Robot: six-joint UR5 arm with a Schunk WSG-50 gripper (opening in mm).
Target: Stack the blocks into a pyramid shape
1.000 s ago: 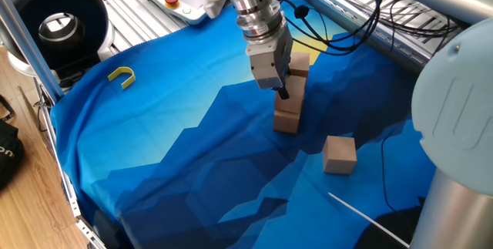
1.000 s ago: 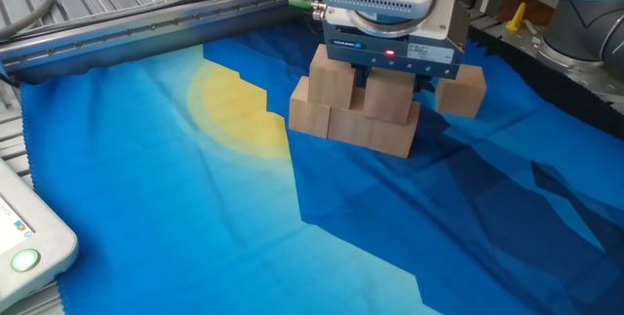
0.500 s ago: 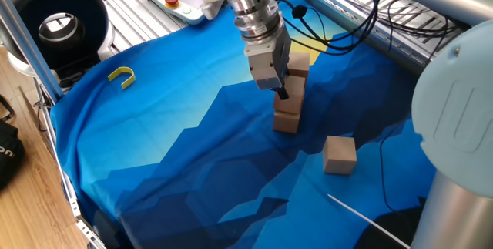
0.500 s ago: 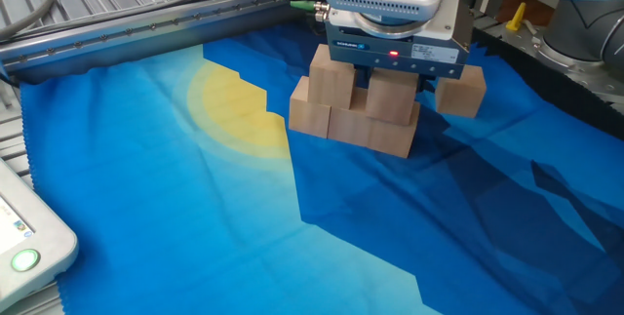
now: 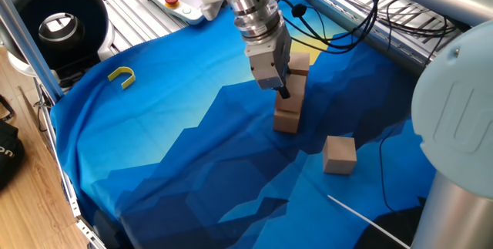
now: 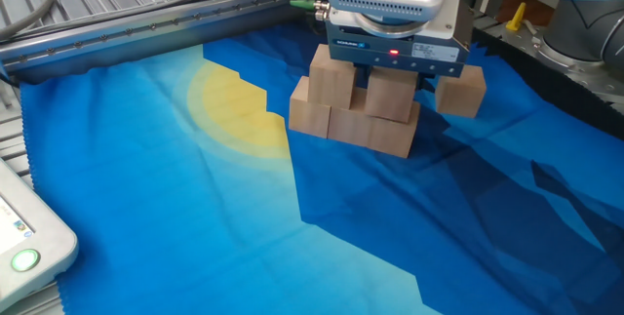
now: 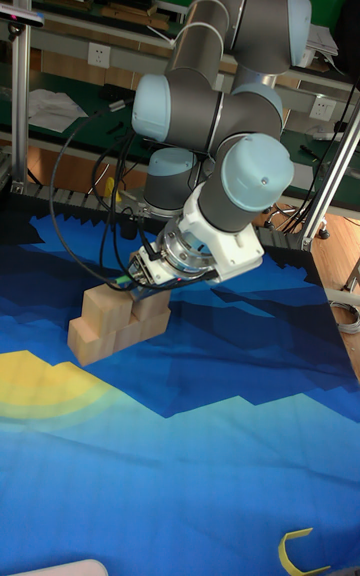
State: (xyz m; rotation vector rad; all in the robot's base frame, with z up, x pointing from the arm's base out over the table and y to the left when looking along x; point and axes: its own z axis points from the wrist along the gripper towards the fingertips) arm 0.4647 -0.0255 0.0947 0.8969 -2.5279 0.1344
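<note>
Item: blocks (image 6: 356, 110), five stacked on the blue cloth (image 6: 195, 217), three below and two above. We see a sixth block (image 5: 339, 154) lying apart. Claw (image 5: 282, 91) sits directly over the upper row; we cannot tell whether its fingers are apart or together. Yellow U-shaped piece (image 5: 122, 76) rests well apart.

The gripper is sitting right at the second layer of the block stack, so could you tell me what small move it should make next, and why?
Probably a straight lift clear of the stack. The gripper sits at the two upper blocks, which already rest on the bottom row. One loose block still lies apart on the cloth, so fetching it for the top seems to follow.
</note>
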